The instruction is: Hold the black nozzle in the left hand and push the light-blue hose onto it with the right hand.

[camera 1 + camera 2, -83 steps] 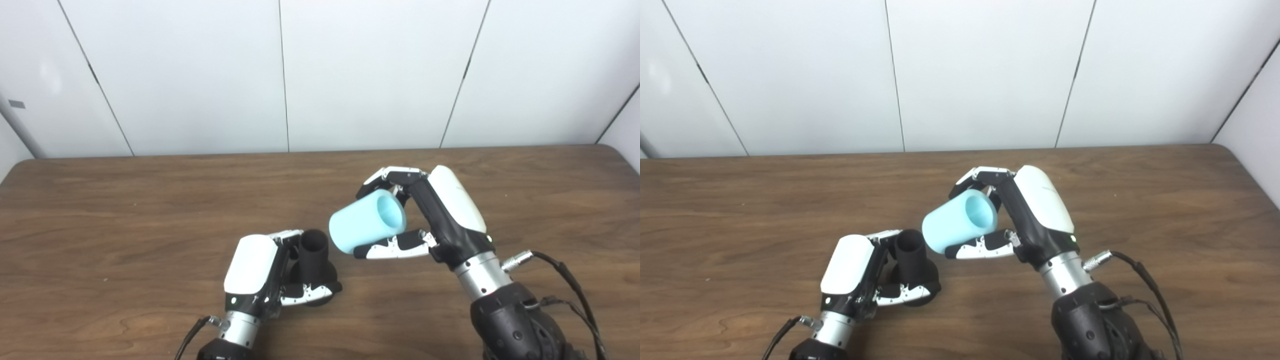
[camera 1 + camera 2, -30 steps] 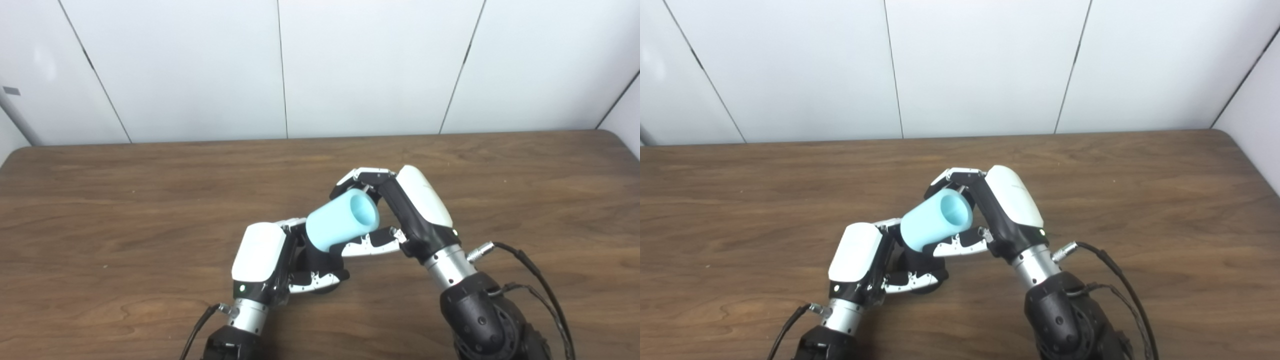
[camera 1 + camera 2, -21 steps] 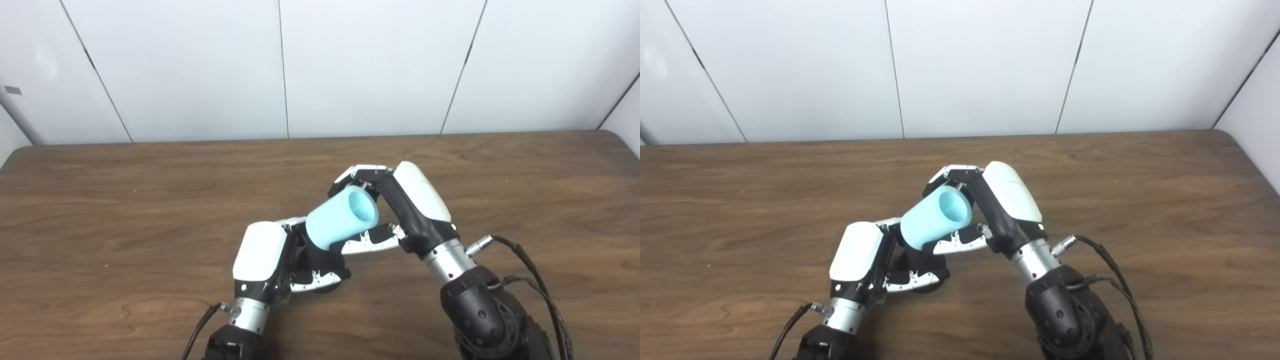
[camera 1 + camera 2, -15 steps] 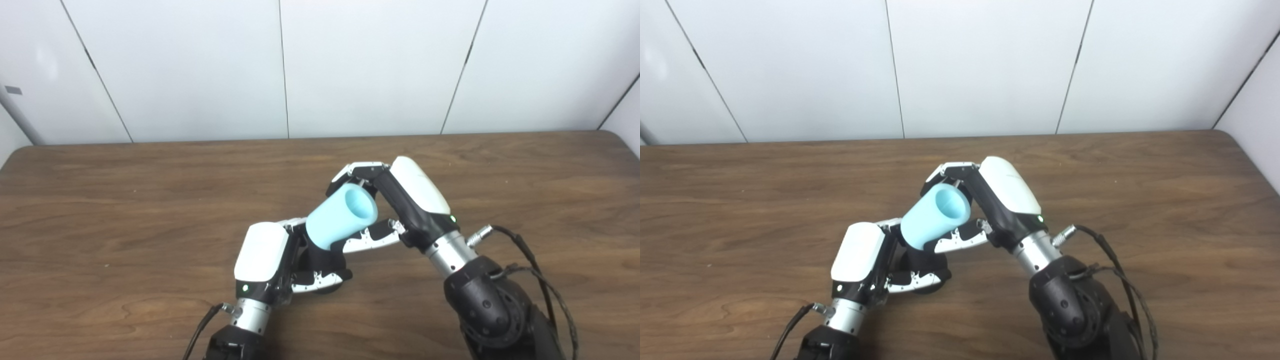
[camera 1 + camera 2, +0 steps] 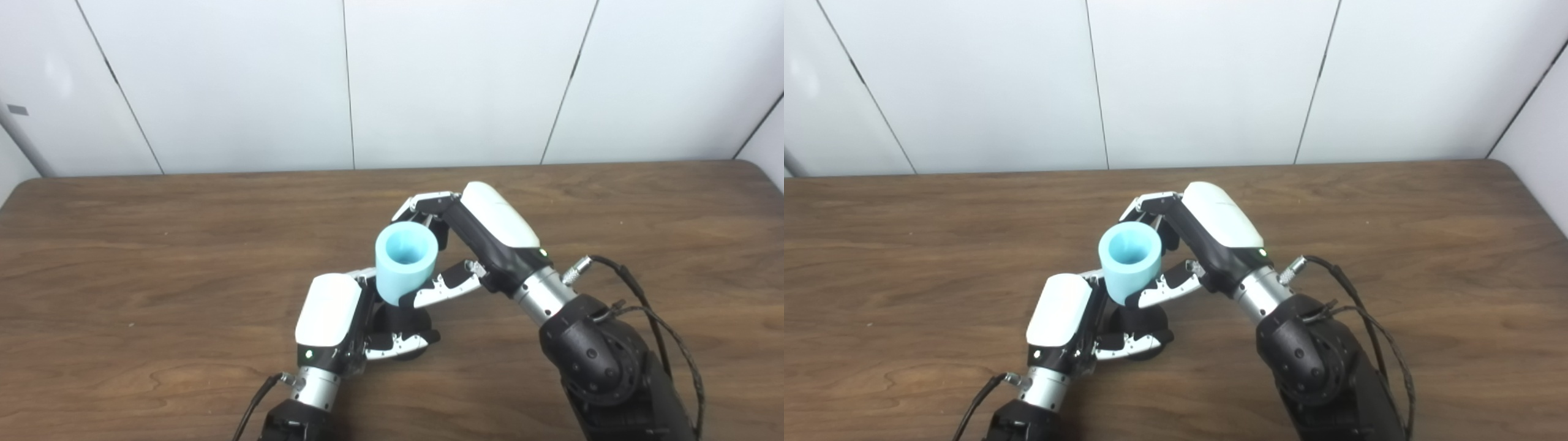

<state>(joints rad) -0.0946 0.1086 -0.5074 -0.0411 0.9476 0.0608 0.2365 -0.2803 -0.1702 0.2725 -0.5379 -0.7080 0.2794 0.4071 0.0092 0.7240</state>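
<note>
Light-blue foam hose (image 5: 405, 260), gripped by my right hand (image 5: 484, 236), caps the black plastic nozzle (image 5: 401, 318) my left hand (image 5: 334, 318) clasps mid-frame; any tilt could jam it.

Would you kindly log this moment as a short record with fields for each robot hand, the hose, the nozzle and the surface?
left robot hand: shut on the black nozzle
right robot hand: shut on the light-blue hose
hose: roughly upright, open end up, lower end over the nozzle top
nozzle: mostly hidden, base near the wooden table
seating depth: cannot tell
</note>
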